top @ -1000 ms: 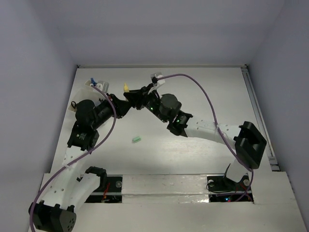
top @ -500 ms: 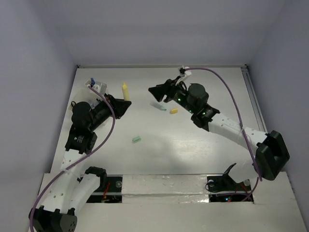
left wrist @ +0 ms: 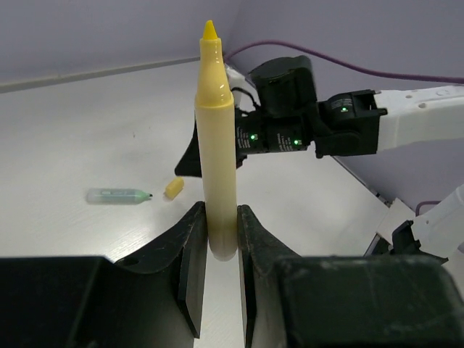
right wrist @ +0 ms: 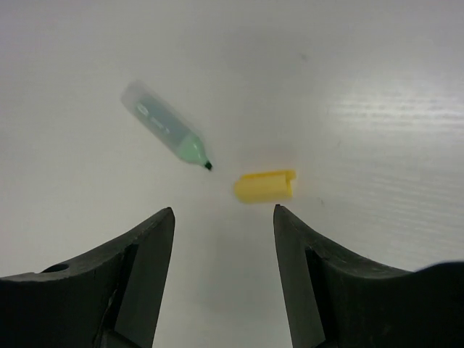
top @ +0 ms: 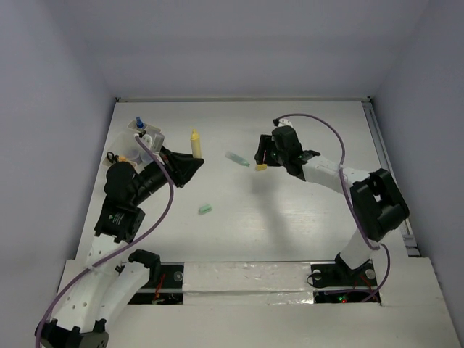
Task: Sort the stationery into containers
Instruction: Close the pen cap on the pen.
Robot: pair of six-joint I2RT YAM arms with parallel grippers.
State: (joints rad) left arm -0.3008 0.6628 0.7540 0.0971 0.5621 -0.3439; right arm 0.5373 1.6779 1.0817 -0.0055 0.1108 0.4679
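My left gripper point(top: 190, 164) is shut on an uncapped yellow marker point(top: 194, 141), holding it by its base with the tip pointing away point(left wrist: 217, 138); its fingers point(left wrist: 190, 246) press both sides. My right gripper point(top: 262, 154) is open and hangs just above a short yellow cap point(top: 261, 167), which lies on the table ahead of its fingertips point(right wrist: 265, 185). An uncapped green marker point(top: 237, 159) lies left of the cap point(right wrist: 165, 125). A small green piece point(top: 205, 209) lies mid-table. An off-white container point(top: 147, 136) stands at the far left with a blue-capped pen point(top: 139, 122) sticking out.
The left arm covers the area beside the container; a bit of orange point(top: 123, 158) shows there. Grey walls close in the table on three sides, with a rail point(top: 384, 163) along the right edge. The right arm point(left wrist: 348, 123) stretches across behind the cap.
The right gripper has pulled away from the left gripper's yellow marker, moved right and come down over the yellow cap. The left gripper has shifted slightly with the marker.
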